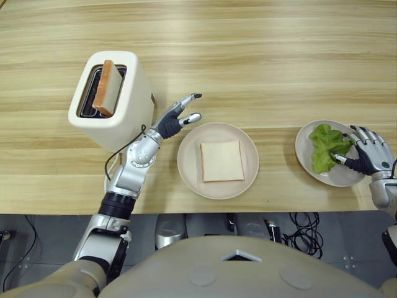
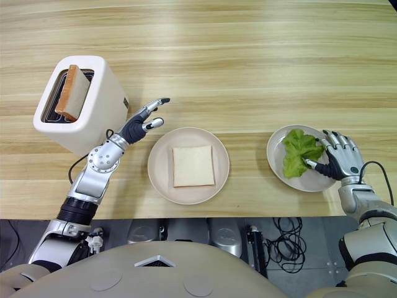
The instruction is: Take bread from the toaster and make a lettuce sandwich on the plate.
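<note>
We see a cream toaster (image 1: 133,105) at the left of the wooden bench (image 1: 260,62), with one slice of toast (image 1: 109,87) standing upright in its slot. Just right of the toaster, the left hand (image 1: 170,122) sits between it and the large plate (image 1: 186,164). Its fingers (image 1: 189,99) are stretched out and apart, holding nothing and pointing away from us. The large plate lies at the middle of the bench near the front edge, and a pale square bread slice (image 1: 221,161) lies flat on it. Well to the right, a smaller plate (image 1: 304,149) carries the lettuce leaf (image 1: 324,148). The right hand (image 1: 371,154) rests over that plate's right edge with its fingers spread. Its thumb tip touches the leaf without closing on it.
</note>
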`<state>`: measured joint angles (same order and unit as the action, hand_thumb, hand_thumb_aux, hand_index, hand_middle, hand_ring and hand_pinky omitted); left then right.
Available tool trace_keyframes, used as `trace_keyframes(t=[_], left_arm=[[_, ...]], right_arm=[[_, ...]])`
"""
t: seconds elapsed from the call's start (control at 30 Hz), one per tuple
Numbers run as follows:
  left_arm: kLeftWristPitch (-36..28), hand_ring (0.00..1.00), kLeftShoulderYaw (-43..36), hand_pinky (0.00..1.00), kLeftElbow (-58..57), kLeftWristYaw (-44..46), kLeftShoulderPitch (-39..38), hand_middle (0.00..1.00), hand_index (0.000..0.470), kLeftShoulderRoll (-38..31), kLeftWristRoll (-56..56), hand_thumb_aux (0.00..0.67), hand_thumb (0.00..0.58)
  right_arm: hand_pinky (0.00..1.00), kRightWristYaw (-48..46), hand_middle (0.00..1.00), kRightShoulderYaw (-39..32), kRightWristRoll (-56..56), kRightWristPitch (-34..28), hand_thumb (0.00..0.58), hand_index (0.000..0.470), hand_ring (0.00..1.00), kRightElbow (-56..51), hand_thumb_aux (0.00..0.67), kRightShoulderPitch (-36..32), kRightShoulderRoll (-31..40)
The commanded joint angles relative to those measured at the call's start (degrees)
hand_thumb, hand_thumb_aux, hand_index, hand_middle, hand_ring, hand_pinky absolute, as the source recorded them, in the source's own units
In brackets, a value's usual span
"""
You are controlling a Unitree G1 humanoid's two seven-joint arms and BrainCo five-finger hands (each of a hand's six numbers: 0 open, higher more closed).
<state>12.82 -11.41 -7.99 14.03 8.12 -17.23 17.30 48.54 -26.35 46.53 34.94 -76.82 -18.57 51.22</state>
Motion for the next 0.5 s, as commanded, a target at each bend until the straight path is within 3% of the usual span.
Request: trace_keyframes(t=[0.03,0.1,0.5], left_arm=[[0.2,0.0,-0.3,0.0,-1.5,-0.1,0.3,0.0,0.0,-0.2,0.1,0.0,0.0],[0.3,0.0,-0.3,0.0,-1.8,-0.2,0.4,0.0,0.0,-0.2,0.2,0.0,0.0],[0.3,0.0,-0.3,0.0,-2.7,-0.4,0.9,0.0,0.0,-0.2,0.3,0.0,0.0]], right_arm=[[0.0,-0.6,0.0,-0.7,0.0,0.6,0.566,0.39,0.0,0.0,0.568,-0.5,-0.8],[0.0,-0.8,0.0,-0.7,-0.2,0.7,0.58,0.46,0.0,0.0,0.67,-0.7,-1.0],[0.0,-0.1,0.0,-1.0,0.2,2.3,0.58,0.46,0.0,0.6,0.67,-2.4,-1.7]])
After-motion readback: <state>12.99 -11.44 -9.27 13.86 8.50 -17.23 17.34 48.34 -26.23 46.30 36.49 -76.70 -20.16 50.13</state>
